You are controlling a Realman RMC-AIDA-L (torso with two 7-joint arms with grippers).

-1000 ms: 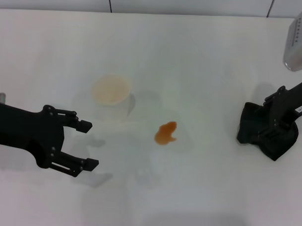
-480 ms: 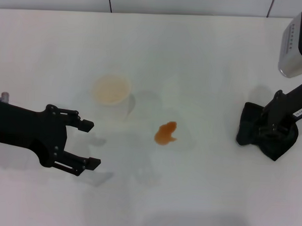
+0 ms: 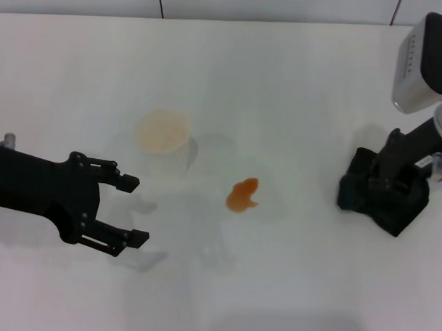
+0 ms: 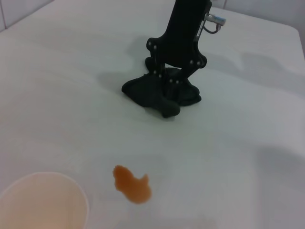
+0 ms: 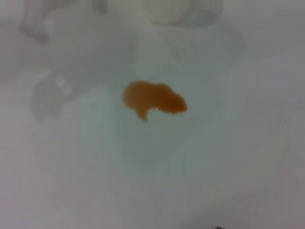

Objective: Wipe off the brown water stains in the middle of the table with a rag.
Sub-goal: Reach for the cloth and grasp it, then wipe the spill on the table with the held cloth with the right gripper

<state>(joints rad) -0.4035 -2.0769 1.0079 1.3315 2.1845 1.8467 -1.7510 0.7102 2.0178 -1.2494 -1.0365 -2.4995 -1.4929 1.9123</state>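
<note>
The brown water stain (image 3: pixel 242 195) is a small orange-brown blot in the middle of the white table (image 3: pixel 282 80). It also shows in the left wrist view (image 4: pixel 133 184) and the right wrist view (image 5: pixel 152 98). The dark rag (image 3: pixel 356 193) lies bunched on the table at the right, well apart from the stain. My right gripper (image 3: pixel 383 187) stands on it from above, fingers closed into the cloth, as the left wrist view shows for the gripper (image 4: pixel 174 83) and the rag (image 4: pixel 155 95). My left gripper (image 3: pixel 130 210) is open and empty, low at the left.
A pale beige-rimmed white cup (image 3: pixel 162 133) stands upright behind and left of the stain, close to my left gripper's upper finger; it shows in the left wrist view too (image 4: pixel 40 202). The table's far edge meets a tiled wall.
My right gripper and the rag have shifted a little left, toward the stain. The left gripper has barely moved.
</note>
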